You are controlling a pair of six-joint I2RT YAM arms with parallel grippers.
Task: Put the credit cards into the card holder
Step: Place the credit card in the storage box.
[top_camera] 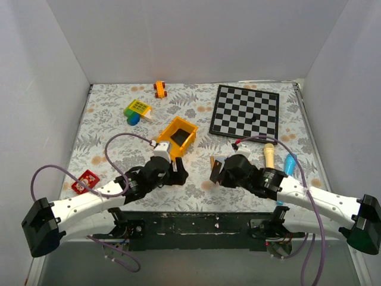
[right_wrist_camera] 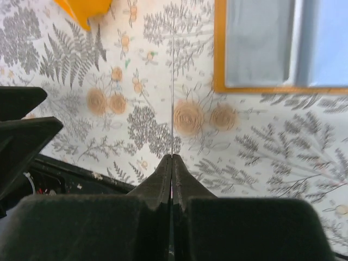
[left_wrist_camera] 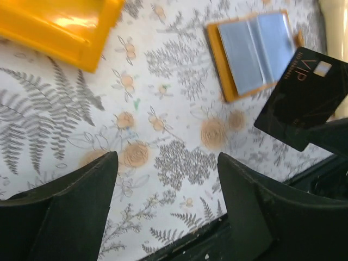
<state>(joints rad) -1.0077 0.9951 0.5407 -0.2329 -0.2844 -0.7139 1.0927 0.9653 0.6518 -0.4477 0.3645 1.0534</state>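
Table (top_camera: 119,128): one flat surface under a cloth printed with grey ferns and peach flowers, filling the middle of the top view between white walls.
Arms: two, white jointed shells with black ends, reaching in from the lower corners of the top view.
Chequered board (top_camera: 245,111): one rigid black-and-white square, lying flat at upper right.
Yellow bin (left_wrist_camera: 54,30): one glossy plastic box with an open top, at the centre of the top view and the upper left of the left wrist view.
Card holder (left_wrist_camera: 253,54): one soft tan-orange wallet lying open flat on the cloth, with two pale blue-grey pockets facing up. It is at the upper right of both wrist views.
Credit card (left_wrist_camera: 304,98): one thin black rectangle with "VIP" lettering and a small pale chip. It is at the right edge of the left wrist view, just below and right of the card holder and overlapping its corner in that view.
Right gripper (right_wrist_camera: 172,157): black fingers clenched on the credit card, which shows there as a thin line seen edge-on.
Left gripper (left_wrist_camera: 166,163): black fingers spread wide over bare cloth, grasping nothing.
Small things: five. They are a yellow-green block toy (top_camera: 137,108), an orange toy car (top_camera: 159,89), a red piece (top_camera: 86,182), a cream stick (top_camera: 269,155) and a blue stick (top_camera: 290,163).
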